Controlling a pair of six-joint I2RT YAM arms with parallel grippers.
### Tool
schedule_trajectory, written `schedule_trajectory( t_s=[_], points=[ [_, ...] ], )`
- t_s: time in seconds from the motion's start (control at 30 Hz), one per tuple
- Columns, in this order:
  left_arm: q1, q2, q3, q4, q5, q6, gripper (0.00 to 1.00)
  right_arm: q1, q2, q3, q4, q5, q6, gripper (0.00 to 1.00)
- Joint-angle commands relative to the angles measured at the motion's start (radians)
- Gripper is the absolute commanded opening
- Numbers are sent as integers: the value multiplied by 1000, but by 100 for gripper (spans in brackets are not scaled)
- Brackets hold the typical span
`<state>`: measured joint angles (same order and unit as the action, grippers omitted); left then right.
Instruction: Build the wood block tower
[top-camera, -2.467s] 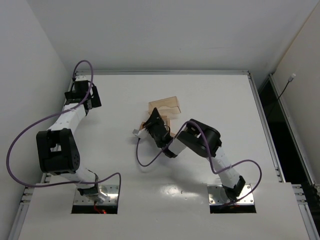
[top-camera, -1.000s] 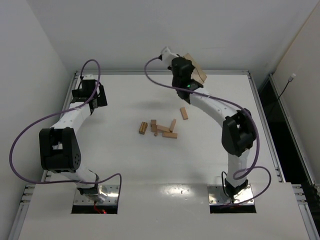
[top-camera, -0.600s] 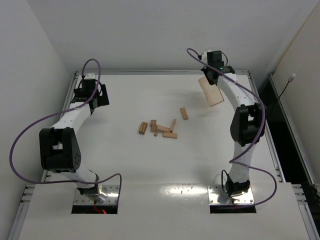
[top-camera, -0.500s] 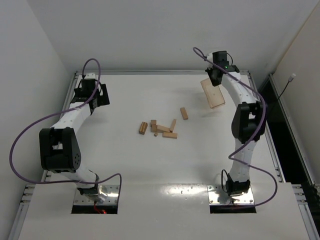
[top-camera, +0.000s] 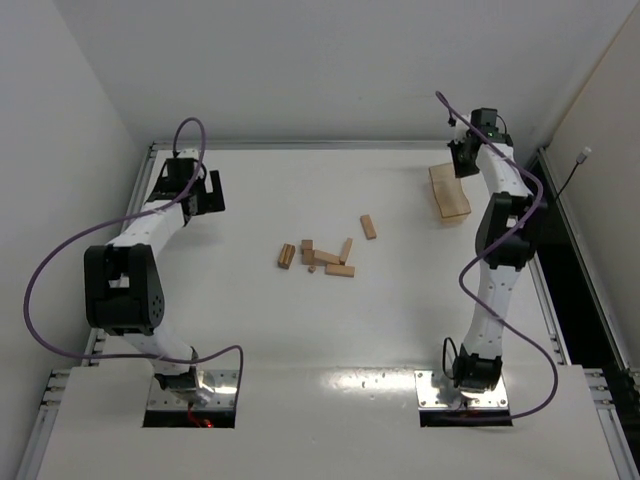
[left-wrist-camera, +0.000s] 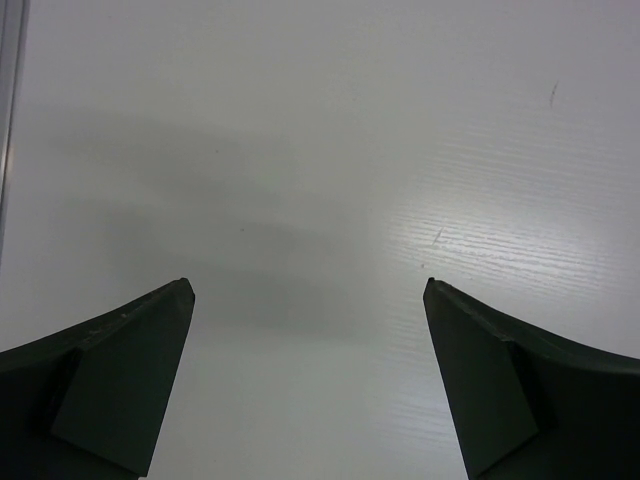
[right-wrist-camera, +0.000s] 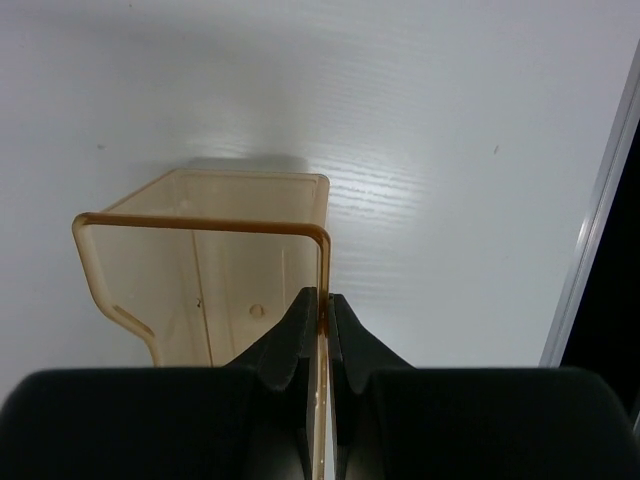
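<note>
Several light-tan wood blocks (top-camera: 325, 257) lie loose in a small heap at the table's middle, with one block (top-camera: 368, 226) apart to the upper right. No tower stands. My right gripper (top-camera: 462, 168) is at the far right, shut on the wall of the empty translucent tan plastic tray (top-camera: 449, 191); the right wrist view shows my right gripper (right-wrist-camera: 322, 305) pinching the tray's wall (right-wrist-camera: 210, 265). My left gripper (top-camera: 208, 190) is at the far left, open and empty, and in the left wrist view it (left-wrist-camera: 310, 290) shows only bare table.
The table's raised metal rim (top-camera: 320, 145) runs along the far side and the right edge (right-wrist-camera: 598, 200). A dark gap lies beyond the right edge. Purple cables (top-camera: 60, 260) loop off both arms.
My right arm tipped the blocks out of the tray onto the table's middle, then swung the empty tray up and over to the far right corner and lowered it. My left arm barely moved.
</note>
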<state>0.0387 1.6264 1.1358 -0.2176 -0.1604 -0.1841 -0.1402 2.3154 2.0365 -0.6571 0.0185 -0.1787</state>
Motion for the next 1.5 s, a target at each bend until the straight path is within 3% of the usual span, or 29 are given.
schedule_trajectory(
  t_s=[0.0,0.47,0.57,0.73,0.8,0.9,0.97,1.17,1.33,1.47],
  points=[
    [-8,18,62,15,39,6,99,-25,16,89,46,-75,8,0],
    [-8,69,101,6,50,6,99,-136,188,251,116,-65,27,0],
    [-8,69,101,6,50,6,99,-136,199,261,125,-83,27,12],
    [-8,78,110,6,30,17,99,-136,190,261,125,-115,27,42],
    [-8,78,110,6,21,17,99,-136,150,249,125,-143,15,43],
    [-8,53,88,17,12,17,99,-124,55,102,207,-207,15,49],
    [-8,30,59,38,-1,8,99,-95,-78,-136,296,-245,25,49],
    [-17,1,16,38,-24,-12,99,5,-319,-388,347,-293,35,50],
    [-17,-54,-28,49,-24,-3,99,71,-502,-558,402,-316,-4,55],
    [-26,-63,-39,49,-14,-3,99,137,-528,-570,257,-321,-41,55]
  ],
)
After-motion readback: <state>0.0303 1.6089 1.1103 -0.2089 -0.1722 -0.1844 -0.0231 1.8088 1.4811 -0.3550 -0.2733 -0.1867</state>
